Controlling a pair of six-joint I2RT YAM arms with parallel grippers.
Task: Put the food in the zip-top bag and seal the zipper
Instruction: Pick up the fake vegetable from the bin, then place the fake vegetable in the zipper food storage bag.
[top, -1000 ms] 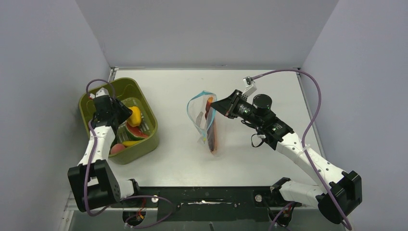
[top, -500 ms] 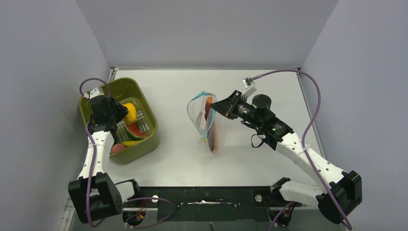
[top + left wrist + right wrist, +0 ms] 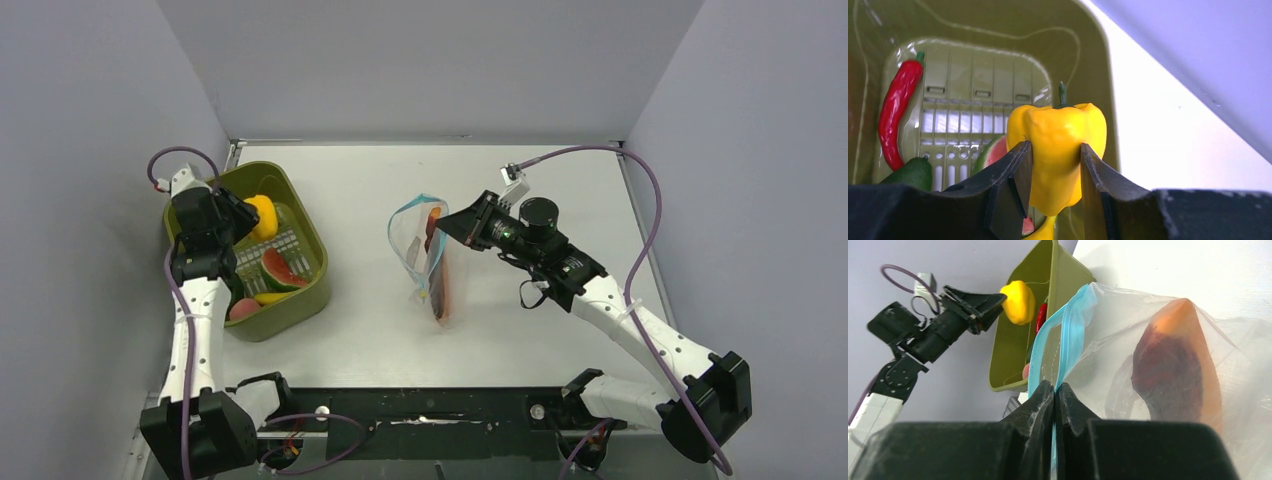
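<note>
The left gripper [image 3: 1054,167] is clamping the yellow bell pepper [image 3: 1058,130] above the bin [image 3: 998,20] at the left edge. Rightward, mid-desk, the right gripper [image 3: 1054,392] is pinching the zipper [image 3: 1072,327] of the open zip-top bag [image 3: 1108,330].

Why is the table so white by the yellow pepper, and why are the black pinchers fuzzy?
Left wrist view: bright light washes out the white table; the yellow plastic toy pepper is sharp, but the left pincer gripping it, near the lens, looks soft. Right wrist view: the right pincer on the clear plastic bag blurs likewise.
</note>
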